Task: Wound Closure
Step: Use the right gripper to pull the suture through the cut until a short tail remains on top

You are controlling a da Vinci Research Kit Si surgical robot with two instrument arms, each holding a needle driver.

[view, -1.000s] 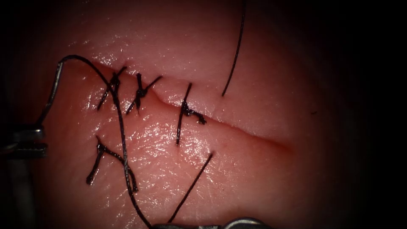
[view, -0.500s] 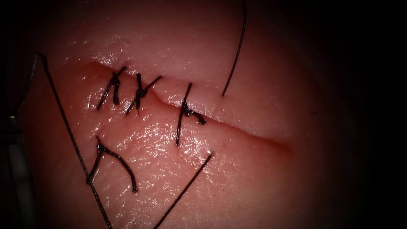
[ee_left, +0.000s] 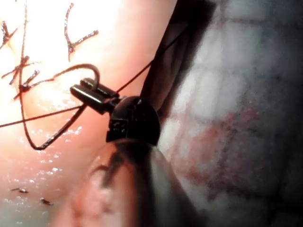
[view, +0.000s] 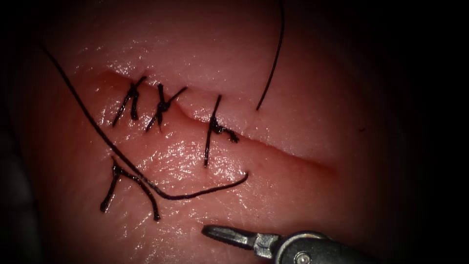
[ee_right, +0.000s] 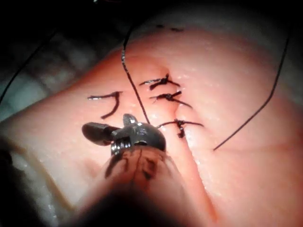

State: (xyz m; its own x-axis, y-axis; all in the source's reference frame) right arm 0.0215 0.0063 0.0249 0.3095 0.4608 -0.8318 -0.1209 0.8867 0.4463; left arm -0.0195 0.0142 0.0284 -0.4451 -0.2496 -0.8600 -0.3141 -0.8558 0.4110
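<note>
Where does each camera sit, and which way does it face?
Endoscope: above and in front, facing the stitched cut in pink pork tissue; right arm's steel tool, jaws open, empty.
Left wrist: along its shaft; left arm's dark tool grips the curved metal needle, outside tissue.
Right wrist: along its shaft at its empty tool.
Shared: black thread, stitches.

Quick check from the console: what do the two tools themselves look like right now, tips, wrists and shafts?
The right tool has short, blunt, dull-metal jaws on a silvery clevis, then a rounded dark wrist housing with a small round pin. The left tool has narrow dark metal jaws on a glossy black domed wrist. Each wrist joins a long shaft with dark printed markings, too blurred to read. Fine metal cables visible at the right wrist.
</note>
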